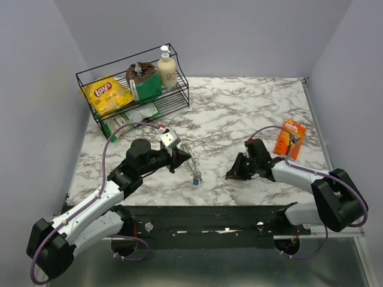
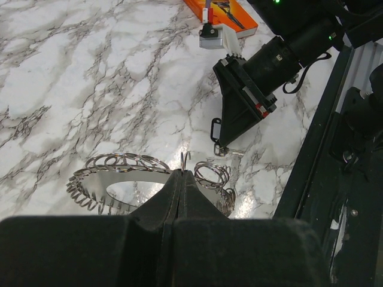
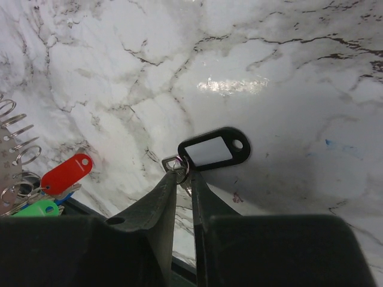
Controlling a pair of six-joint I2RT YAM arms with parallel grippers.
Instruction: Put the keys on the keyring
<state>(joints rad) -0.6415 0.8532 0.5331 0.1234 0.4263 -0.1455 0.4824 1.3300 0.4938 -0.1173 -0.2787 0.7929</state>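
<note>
The keyring [image 2: 99, 178] hangs from the left fingers [image 2: 167, 200], which are pressed together and seem to nip one thin wire loop on its rim. The right fingers [image 3: 160, 206] are slightly open around the small split ring of a black key tag [image 3: 212, 149]. The red key [image 3: 66, 173] and green key [image 3: 39, 209] are beside the keyring's coils. Everything looks light, stiff and slick. I'd hold each key by its little ring rather than the smooth head, and steady the keyring by its rim.
</note>
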